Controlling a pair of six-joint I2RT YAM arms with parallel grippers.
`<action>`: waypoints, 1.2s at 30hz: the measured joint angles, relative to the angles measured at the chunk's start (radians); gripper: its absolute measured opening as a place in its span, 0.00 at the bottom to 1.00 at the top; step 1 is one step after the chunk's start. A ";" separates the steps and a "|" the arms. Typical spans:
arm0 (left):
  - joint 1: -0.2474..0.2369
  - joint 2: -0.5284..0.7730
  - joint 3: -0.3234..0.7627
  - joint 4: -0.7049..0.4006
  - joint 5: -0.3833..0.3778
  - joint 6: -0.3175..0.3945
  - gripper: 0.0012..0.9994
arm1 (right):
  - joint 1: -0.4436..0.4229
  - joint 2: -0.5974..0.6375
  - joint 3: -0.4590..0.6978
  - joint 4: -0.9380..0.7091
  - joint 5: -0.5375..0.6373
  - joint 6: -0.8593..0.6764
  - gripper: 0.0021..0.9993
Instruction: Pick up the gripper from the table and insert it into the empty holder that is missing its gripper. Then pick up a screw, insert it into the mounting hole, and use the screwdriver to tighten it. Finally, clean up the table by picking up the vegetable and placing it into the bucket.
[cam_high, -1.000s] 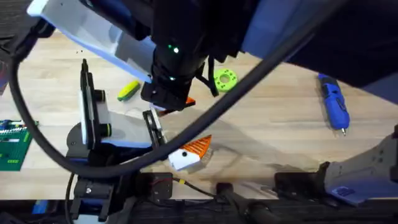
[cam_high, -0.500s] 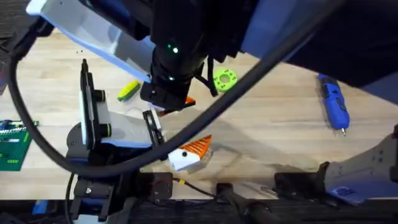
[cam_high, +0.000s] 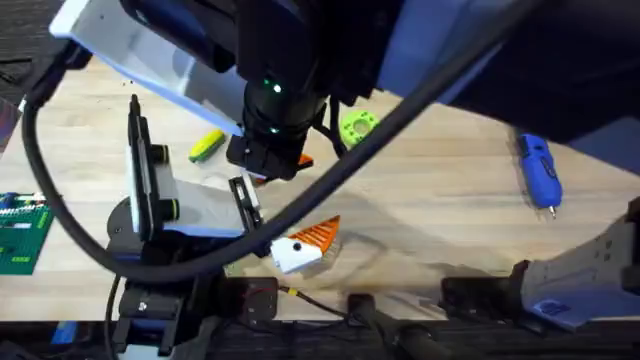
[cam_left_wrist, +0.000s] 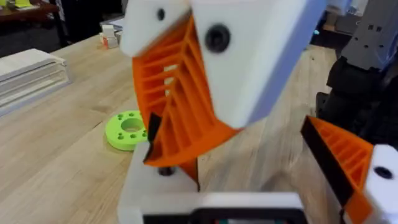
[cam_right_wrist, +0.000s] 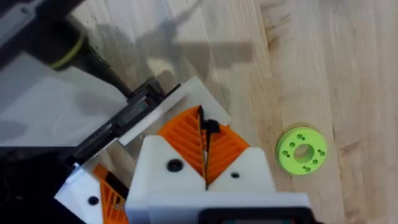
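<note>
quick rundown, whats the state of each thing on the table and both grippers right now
screwdriver: lying flat on the table, untouched
vegetable: lying on the table, not in a bucket
green disc: flat on the table
right gripper: shut, pads together
left gripper: open

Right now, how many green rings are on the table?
1. The green ring lies flat on the wood near the table's middle, partly behind the dark arm, up and right of the corn toy. The arms cover much of the table, so another could be hidden.
</note>
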 joint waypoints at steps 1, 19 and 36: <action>0.000 0.000 0.000 0.000 -0.001 0.000 0.99 | 0.000 0.001 0.000 0.000 0.000 0.000 0.01; 0.000 0.000 0.000 0.008 -0.002 0.008 0.99 | -0.002 0.002 0.000 0.005 -0.011 0.010 0.50; 0.000 0.000 0.000 0.008 -0.005 0.008 0.99 | -0.164 0.003 0.000 0.068 -0.012 0.277 0.98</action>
